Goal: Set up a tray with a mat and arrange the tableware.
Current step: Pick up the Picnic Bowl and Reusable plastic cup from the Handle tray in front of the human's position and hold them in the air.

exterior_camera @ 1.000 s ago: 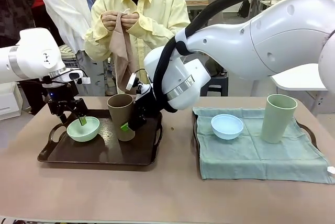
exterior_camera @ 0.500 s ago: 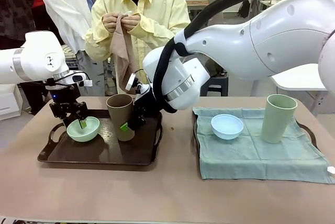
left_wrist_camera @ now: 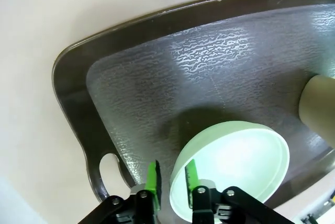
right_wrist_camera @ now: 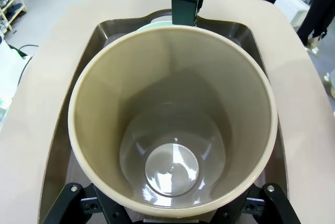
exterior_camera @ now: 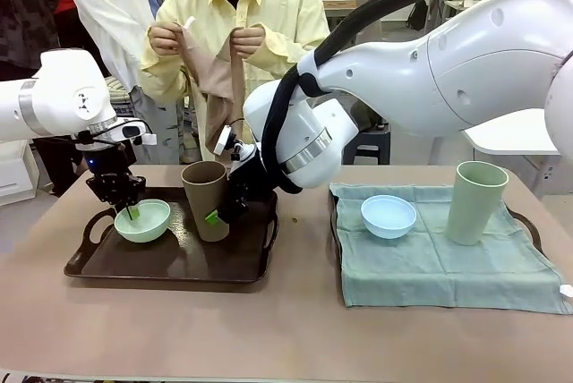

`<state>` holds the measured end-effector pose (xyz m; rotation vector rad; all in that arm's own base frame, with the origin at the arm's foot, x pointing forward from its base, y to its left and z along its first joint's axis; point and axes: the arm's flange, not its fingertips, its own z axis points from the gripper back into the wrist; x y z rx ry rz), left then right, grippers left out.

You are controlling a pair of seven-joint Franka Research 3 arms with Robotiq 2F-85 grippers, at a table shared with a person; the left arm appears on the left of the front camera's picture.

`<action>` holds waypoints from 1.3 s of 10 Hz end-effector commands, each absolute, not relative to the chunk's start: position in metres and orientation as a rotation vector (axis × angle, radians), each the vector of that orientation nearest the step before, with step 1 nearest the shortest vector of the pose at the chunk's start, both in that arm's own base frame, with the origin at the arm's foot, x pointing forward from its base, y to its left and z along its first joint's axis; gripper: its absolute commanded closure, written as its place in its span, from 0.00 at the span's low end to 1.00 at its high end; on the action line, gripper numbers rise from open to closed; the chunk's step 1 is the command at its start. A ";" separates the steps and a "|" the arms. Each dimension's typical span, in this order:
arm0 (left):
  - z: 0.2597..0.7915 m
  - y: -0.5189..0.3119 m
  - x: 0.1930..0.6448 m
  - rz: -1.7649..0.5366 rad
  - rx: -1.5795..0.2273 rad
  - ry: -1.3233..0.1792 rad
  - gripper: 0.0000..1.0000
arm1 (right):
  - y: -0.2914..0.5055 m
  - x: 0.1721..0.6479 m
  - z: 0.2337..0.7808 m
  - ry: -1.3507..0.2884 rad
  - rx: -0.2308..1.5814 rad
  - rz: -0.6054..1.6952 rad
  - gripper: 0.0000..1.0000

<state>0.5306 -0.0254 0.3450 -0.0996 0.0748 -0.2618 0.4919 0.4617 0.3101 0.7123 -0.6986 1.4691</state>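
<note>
A mint green bowl (exterior_camera: 143,220) sits at the left of the dark brown tray (exterior_camera: 170,262). My left gripper (exterior_camera: 128,208) stands over the bowl's left rim. In the left wrist view the left gripper (left_wrist_camera: 171,176) straddles the bowl (left_wrist_camera: 235,156), one green pad inside and one outside, closing on the rim. The brown tumbler (exterior_camera: 207,200) stands slightly tilted in the tray's middle with my right gripper (exterior_camera: 215,217) shut on its lower side. The right wrist view looks down into the tumbler (right_wrist_camera: 172,130), which sits between the fingers of the right gripper (right_wrist_camera: 172,211).
A second tray at the right carries a green mat (exterior_camera: 430,267) with the light blue bowl (exterior_camera: 389,216) and the pale green tumbler (exterior_camera: 476,201) on it. The person across the table holds up a brownish cloth (exterior_camera: 210,79) with both hands. Bare tabletop lies in front.
My left gripper has nearly closed on the bowl's rim. The person's hands have moved apart, spreading the cloth. The brown tumbler barely moved.
</note>
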 end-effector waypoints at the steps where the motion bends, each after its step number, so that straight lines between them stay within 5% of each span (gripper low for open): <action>1: 0.346 -0.024 0.523 -0.253 -0.065 0.081 1.00 | 0.462 0.491 0.307 -0.679 0.695 1.467 0.76; 2: 0.347 -0.024 0.521 -0.241 -0.063 0.082 1.00 | 0.463 0.490 0.306 -0.680 0.694 1.466 1.00; 3: 0.348 -0.024 0.521 -0.240 -0.058 0.083 1.00 | 0.462 0.491 0.306 -0.678 0.692 1.462 0.76; 4: 0.348 -0.024 0.521 -0.237 -0.057 0.084 1.00 | 0.462 0.490 0.307 -0.678 0.688 1.463 1.00; 6: 0.360 -0.022 0.516 -0.216 -0.075 0.094 1.00 | 0.456 0.480 0.326 -0.668 0.657 1.421 1.00; 13: 0.555 -0.039 0.434 -0.211 -0.089 -0.141 1.00 | 0.426 0.377 0.547 -0.809 0.539 1.461 1.00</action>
